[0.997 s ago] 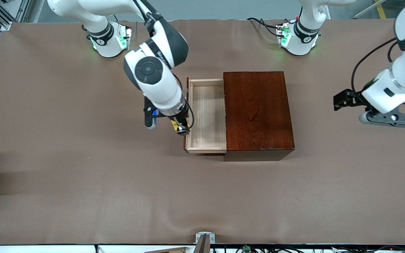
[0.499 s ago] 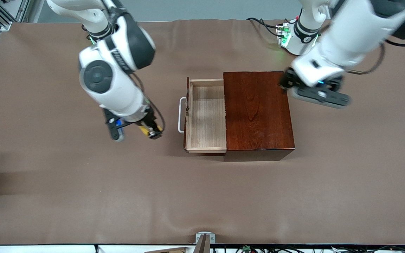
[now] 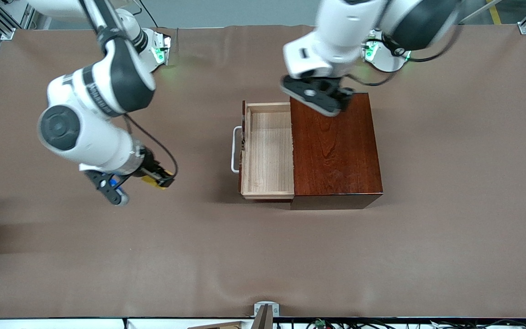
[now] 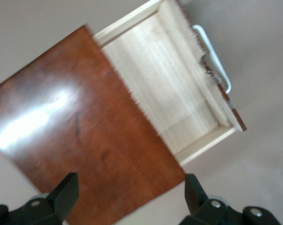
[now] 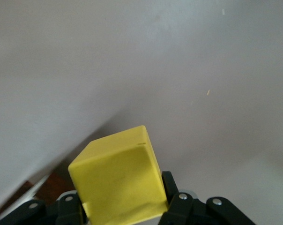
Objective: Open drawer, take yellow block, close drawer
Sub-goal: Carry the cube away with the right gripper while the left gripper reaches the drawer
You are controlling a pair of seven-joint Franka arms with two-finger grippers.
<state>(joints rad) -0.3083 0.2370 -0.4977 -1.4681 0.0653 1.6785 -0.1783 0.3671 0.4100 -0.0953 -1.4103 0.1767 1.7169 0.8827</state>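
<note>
One open drawer, one yellow block. The right gripper has carried it off over the counter, fingers clamping; the left gripper, fingers wide, has swung over the box.

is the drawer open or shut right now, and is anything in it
Open and empty: the drawer sticks out of the wooden box, showing only its bare pale floor.

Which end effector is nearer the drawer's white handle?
Right. The left end effector is over the wooden box beside the open drawer; the right end effector holds the yellow block over bare table, nearer the handle.
</note>
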